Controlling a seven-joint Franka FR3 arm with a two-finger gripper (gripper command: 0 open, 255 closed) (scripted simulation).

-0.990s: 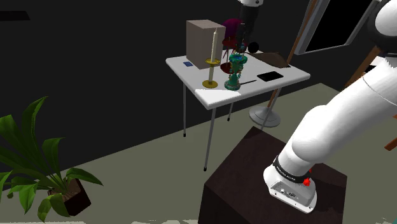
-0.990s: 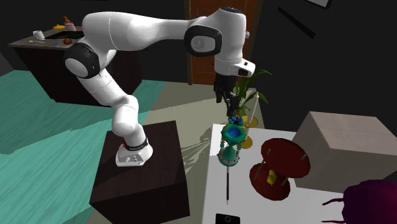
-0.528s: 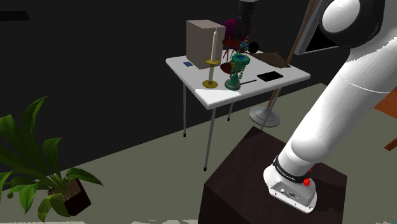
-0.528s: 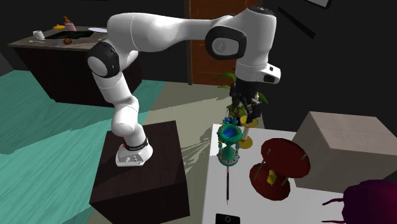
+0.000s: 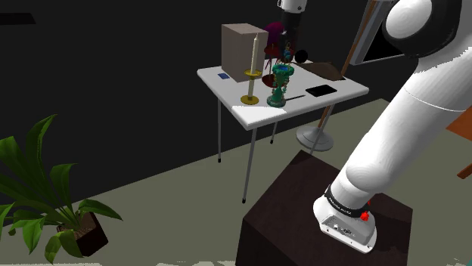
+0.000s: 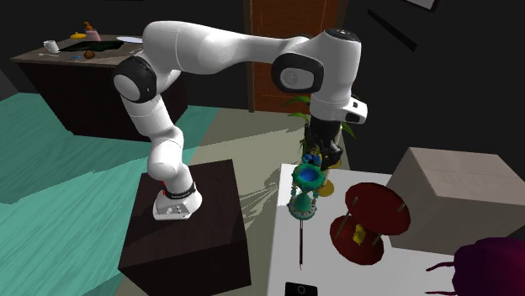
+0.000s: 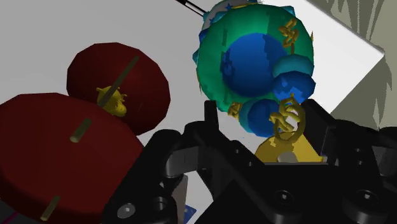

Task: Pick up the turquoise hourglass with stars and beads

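The turquoise hourglass (image 6: 304,189) stands upright near the edge of the white table (image 6: 282,252), just beside a gold candlestick (image 5: 251,72) and a dark red hourglass (image 6: 366,223). Over the last second the gripper (image 6: 322,156) has swung across and sunk to just above its top cap, fingers (image 7: 210,121) apart and clasping nothing. The approach looks nearly done; lowering around the hourglass and closing remain.

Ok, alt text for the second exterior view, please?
A white Franka arm reaches from its dark stand over a white table, its black gripper poised right over the top of a turquoise hourglass. A dark red hourglass stands beside it, with a greyish box behind.
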